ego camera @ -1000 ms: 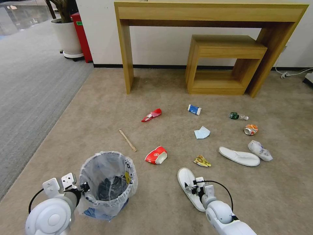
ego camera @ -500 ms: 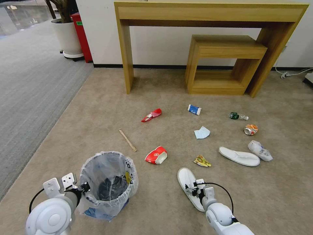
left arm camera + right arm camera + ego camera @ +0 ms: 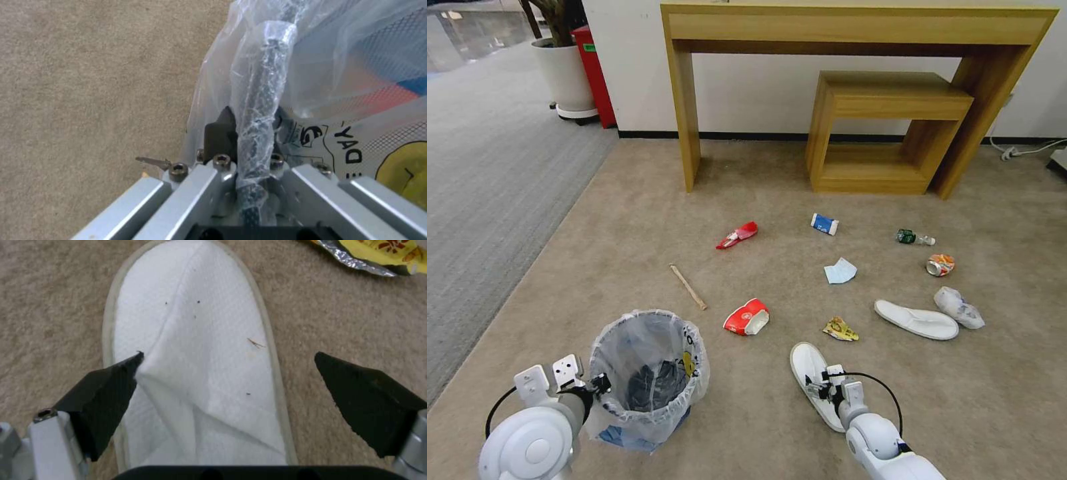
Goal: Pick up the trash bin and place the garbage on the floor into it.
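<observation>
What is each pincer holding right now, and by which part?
The left pincer is shut on the trash bin, gripping its bag-wrapped rim. The right pincer is open astride the near white slipper, holding nothing.

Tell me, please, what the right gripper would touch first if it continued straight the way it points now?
Most likely the flat white fabric slipper directly beneath the open right gripper; one fingertip already looks against its folded upper, though depth is unclear.

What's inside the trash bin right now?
The trash bin holds a crinkled translucent liner, something dark at the bottom and a yellow patch on the far wall. The bag's folds hide anything deeper.
</observation>
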Available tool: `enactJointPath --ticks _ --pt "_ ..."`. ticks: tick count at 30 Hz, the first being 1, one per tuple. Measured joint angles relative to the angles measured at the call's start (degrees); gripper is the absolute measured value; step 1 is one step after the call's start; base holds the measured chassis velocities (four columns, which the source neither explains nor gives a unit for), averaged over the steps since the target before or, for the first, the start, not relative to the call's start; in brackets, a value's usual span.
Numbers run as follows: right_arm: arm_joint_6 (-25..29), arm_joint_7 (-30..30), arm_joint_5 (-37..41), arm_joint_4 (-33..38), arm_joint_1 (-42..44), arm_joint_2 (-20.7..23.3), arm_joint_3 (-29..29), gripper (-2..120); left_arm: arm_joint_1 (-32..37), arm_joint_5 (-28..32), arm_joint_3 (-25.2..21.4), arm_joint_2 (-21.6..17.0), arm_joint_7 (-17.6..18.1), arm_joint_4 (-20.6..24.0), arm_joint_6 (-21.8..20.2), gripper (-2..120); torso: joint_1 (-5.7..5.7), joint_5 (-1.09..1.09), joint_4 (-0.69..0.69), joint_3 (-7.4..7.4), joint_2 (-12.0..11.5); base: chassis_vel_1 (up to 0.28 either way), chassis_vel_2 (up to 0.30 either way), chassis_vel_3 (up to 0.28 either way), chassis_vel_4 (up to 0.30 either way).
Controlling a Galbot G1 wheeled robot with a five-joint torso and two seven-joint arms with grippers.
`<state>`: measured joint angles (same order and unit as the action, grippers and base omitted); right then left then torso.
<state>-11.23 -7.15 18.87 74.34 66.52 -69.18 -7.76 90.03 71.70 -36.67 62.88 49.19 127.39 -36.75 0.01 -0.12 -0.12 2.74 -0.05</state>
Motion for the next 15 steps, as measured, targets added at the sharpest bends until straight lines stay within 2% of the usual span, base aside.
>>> enactJointPath --ticks 9,15 --pt "0.4 0.0 -0.6 -1.3 -0.5 -0.5 0.2 96 -0.2 -0.1 0.0 0.1 -0.1 -0.4 0.1 0 0.0 0.0 0.0 0.0 0.0 0.0 0.0 0.0 0.0" --pt "1.0 0.0 -0.8 -2.1 -0.9 -0.4 0.2 78 -0.7 -0.2 0.6 0.3 -0.1 -0.8 0.1 0 0.0 0.0 0.0 0.0 0.0 0.0 0.0 0.0 0.0"
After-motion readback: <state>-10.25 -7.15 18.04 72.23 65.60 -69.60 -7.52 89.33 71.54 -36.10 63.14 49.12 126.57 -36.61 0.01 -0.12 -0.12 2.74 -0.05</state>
